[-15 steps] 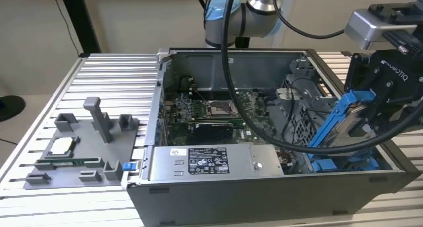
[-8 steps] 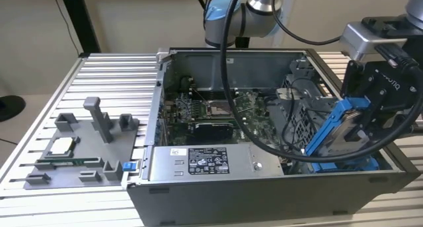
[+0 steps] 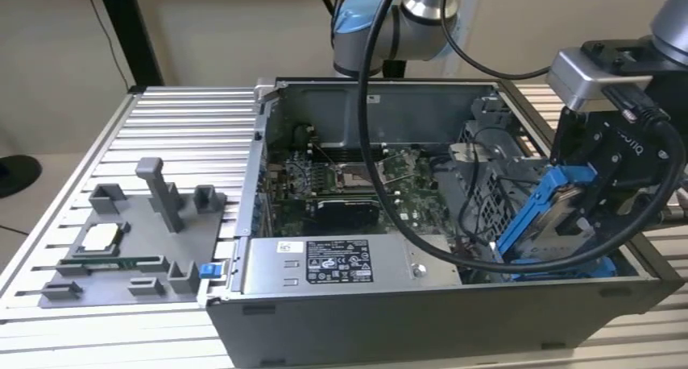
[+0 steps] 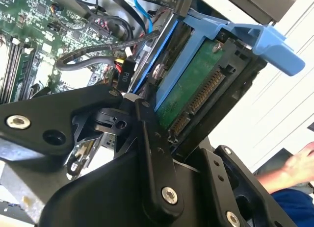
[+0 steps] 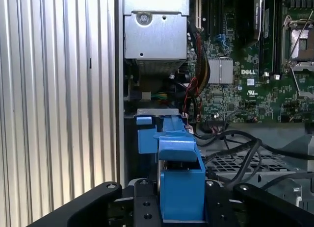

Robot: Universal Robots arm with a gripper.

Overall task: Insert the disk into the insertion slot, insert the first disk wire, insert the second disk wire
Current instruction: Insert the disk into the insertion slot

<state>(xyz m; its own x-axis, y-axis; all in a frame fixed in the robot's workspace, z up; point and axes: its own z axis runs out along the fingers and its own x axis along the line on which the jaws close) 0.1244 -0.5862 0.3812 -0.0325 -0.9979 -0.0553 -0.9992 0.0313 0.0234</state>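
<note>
The disk (image 3: 545,214), in its bright blue carrier frame, hangs tilted on edge over the near corner of the open computer case (image 3: 430,304) on the exterior view's right. My gripper (image 3: 598,201) is shut on it. In the second wrist view the disk's green circuit board (image 4: 190,92) and connector row face the camera, with a black finger (image 4: 153,138) against the frame. Below the disk sits the blue insertion slot (image 3: 565,267) (image 5: 145,138). Loose black disk wires (image 4: 98,60) (image 5: 235,143) lie beside the slot, one ending in a black plug (image 4: 125,75).
A grey power-supply box (image 3: 344,260) lies along the case's front, with the motherboard (image 3: 344,184) behind it. A grey parts fixture (image 3: 129,248) sits on the ribbed table at the exterior view's left. A person's hand (image 4: 301,161) shows in the second wrist view.
</note>
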